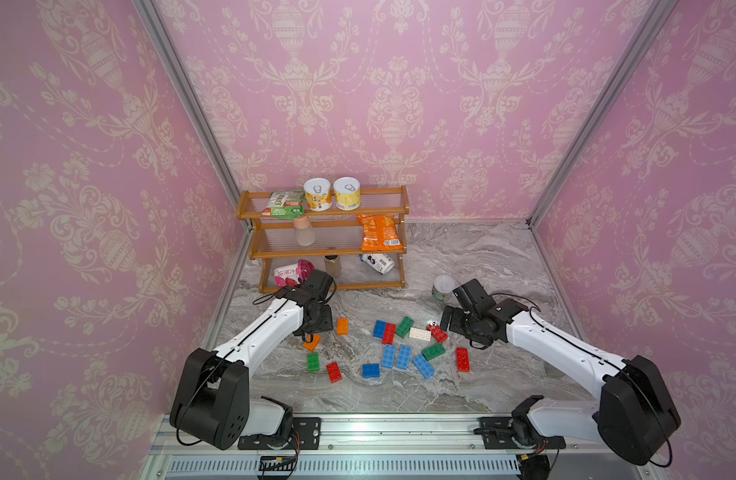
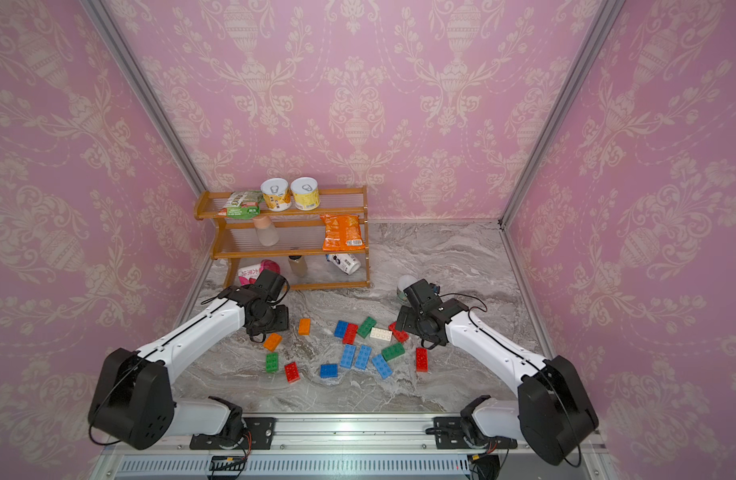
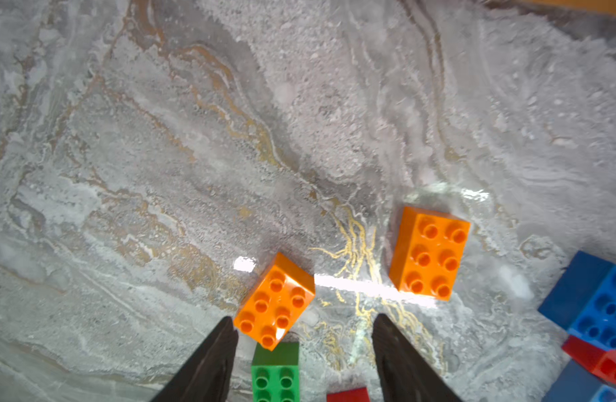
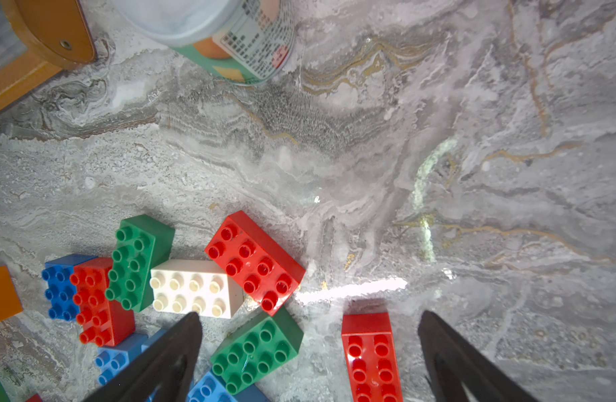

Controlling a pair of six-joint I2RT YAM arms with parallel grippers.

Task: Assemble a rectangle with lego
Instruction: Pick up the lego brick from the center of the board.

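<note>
Evidently no rectangle yet: lego bricks (image 1: 389,356) lie loose around the white brick (image 4: 195,287). Left gripper (image 3: 303,318), spread and empty, sits beside a skewed orange brick (image 3: 274,301) well apart from the white one; closing could clip a corner and spin it. Right gripper (image 4: 310,312) gapes empty near the white brick.

Loose lego bricks (image 1: 402,356) (orange, green, red, blue, white), studs up, unassembled
</note>
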